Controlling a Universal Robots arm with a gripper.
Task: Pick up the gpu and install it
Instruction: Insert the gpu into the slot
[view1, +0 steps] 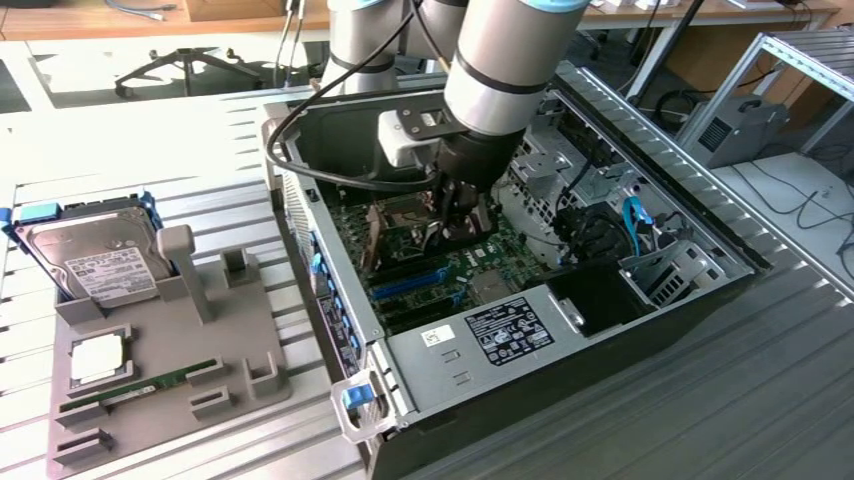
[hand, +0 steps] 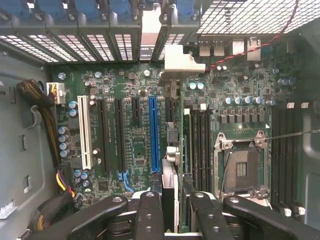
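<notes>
My gripper (view1: 461, 212) reaches down into the open computer case (view1: 694, 225), low over the motherboard (view1: 424, 272). In the wrist view the gripper (hand: 173, 202) is shut on the gpu (hand: 171, 172), a thin dark card seen edge-on between the black fingers (hand: 150, 210). The card's silver end bracket (hand: 181, 61) is still short of the rear slot openings of the case. The card runs parallel to the long blue slot (hand: 155, 135) and right beside it. I cannot tell whether its edge touches a slot. In the exterior view the gpu (view1: 463, 238) shows as a dark shape under the gripper.
The bare CPU socket (hand: 242, 165) and black memory slots (hand: 200, 145) lie beside the card. Yellow and black cables (hand: 45, 120) run along one case wall. Outside the case, a grey holder (view1: 174, 400) carries a hard drive (view1: 100, 262), a RAM stick (view1: 140, 387) and a chip (view1: 96, 358).
</notes>
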